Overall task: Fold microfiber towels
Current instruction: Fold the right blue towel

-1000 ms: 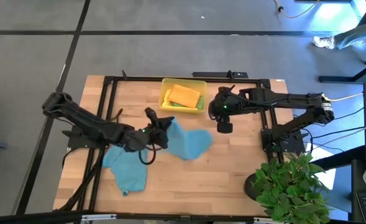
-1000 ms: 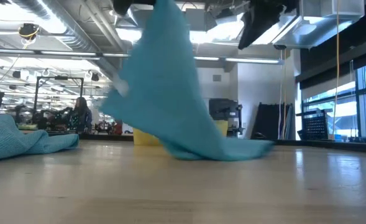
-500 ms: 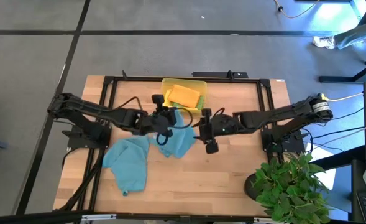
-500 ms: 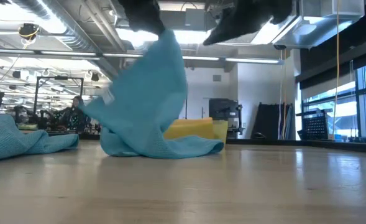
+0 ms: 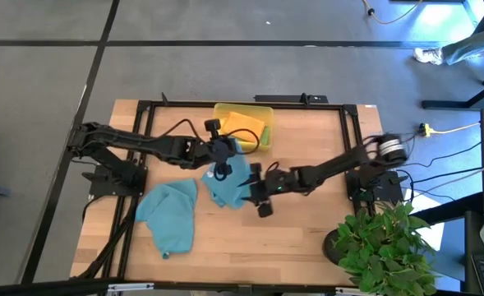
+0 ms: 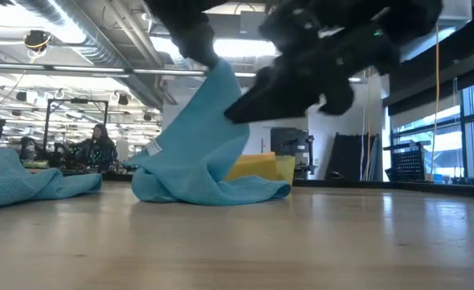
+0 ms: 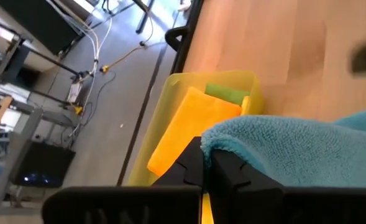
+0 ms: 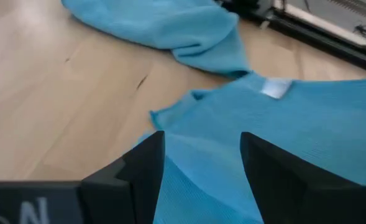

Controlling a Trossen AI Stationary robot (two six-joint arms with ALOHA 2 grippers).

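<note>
My left gripper [image 5: 221, 159] is shut on a teal-blue towel [image 5: 229, 179] at the table's middle, and the towel stands up in a peak in the low view [image 6: 196, 145]. My right gripper [image 8: 201, 168] is open, with its fingers low over that towel's right part [image 5: 254, 187]; I cannot tell whether they touch it. A white label [image 8: 276, 88] shows on the towel. The second teal-blue towel [image 5: 168, 215] lies crumpled at the near left. The orange towel [image 5: 243, 126] and the green towel [image 7: 226, 93] lie in the yellow tray [image 5: 219, 123]. Part of the yellow towel shows there too. My left gripper pinches a folded edge of the teal-blue towel [image 7: 226, 138] between its two shut fingers, coming from above. The towel hangs below the fingers as a slack peak. Its lower part [image 6: 212, 190] lies bunched on the table.
The yellow tray stands at the table's far edge, just behind the held towel. A black frame [image 5: 143, 111] runs around the tabletop. A potted plant [image 5: 381, 242] stands at the near right corner. Bare wood lies at the near middle [image 5: 258, 238].
My right gripper has gone toward the table's left and near edge, and down to the held towel. My left gripper has shifted a little toward the far edge with the towel. The towel's spread right part has been drawn in and bunched under the peak.
</note>
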